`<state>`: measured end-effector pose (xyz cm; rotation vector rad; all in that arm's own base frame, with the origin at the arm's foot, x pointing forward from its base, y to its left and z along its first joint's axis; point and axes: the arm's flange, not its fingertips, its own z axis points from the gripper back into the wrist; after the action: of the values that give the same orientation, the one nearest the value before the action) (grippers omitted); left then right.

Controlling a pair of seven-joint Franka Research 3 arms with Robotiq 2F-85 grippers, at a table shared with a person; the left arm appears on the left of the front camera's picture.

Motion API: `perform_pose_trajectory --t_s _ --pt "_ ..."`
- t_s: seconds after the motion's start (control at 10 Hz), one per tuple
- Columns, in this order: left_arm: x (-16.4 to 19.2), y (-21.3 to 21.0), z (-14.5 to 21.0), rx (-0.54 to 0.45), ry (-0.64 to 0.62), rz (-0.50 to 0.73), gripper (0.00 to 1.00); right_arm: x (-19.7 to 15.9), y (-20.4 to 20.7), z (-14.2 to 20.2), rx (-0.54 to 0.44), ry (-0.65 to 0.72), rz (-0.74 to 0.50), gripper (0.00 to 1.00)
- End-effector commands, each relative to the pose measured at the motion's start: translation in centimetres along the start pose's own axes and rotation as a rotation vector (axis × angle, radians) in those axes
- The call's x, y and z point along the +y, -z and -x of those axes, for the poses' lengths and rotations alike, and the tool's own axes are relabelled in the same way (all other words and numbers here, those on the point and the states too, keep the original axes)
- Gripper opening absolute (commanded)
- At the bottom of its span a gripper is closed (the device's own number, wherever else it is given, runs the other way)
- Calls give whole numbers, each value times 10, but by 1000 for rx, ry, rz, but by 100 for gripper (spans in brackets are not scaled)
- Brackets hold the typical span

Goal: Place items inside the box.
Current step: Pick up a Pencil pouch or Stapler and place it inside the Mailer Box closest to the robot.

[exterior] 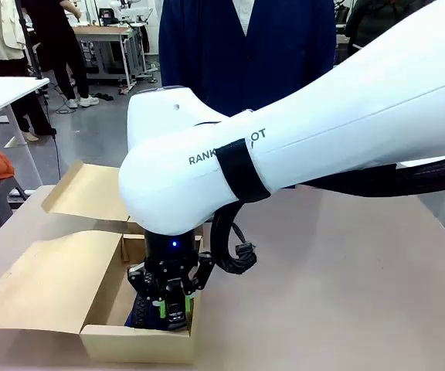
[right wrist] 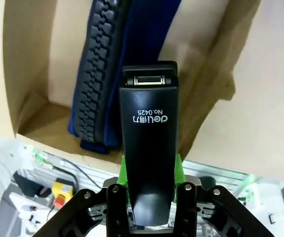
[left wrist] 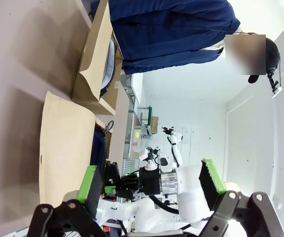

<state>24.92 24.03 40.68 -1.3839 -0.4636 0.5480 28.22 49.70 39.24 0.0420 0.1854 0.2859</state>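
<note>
Holding one stapler [right wrist: 149,148], right end effector [exterior: 170,309] at box [exterior: 134,344] (one pouch [right wrist: 132,44] inside).

**White shells, black pincers, green pads**

The right arm [exterior: 338,108] has a smooth, glossy white shell that swells into a rounded joint. Dark grey lettering [exterior: 207,158] runs along it, its middle covered by a broad black strap [exterior: 242,171]. A ribbed black hose [exterior: 416,179] lies under the shell. A thinner black cable [exterior: 226,243] loops off the wrist and ends in a small plug. The wrist section is black, with a small blue light [exterior: 174,245]. The right pincer [exterior: 172,309] is black, built of angular links, and has bright green pads [right wrist: 124,172]. The left pincer [left wrist: 150,180] matches it: black links joined by round silver-headed screws [left wrist: 43,210], with rectangular green pads [left wrist: 88,183] on the fingers.
</note>
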Motion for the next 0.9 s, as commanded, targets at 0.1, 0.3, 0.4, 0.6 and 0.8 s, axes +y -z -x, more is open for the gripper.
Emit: perform_pose_trajectory --t_s 0.1,0.3,0.4,0.6,0.8 --pt "0 1 4 0 18 16 100 7 -9 -7 -15 37 -10 66" --pt "0 1 4 0 18 16 100 2 -9 -6 -25 56 -9 100" --pt "0 1 4 0 18 16 100 -1 -11 -6 -37 71 -12 100" --pt "0 1 4 0 18 16 100 -10 -17 -3 -58 79 -34 100" --pt "0 1 4 0 18 16 100 -20 -23 1 -67 47 -62 100"
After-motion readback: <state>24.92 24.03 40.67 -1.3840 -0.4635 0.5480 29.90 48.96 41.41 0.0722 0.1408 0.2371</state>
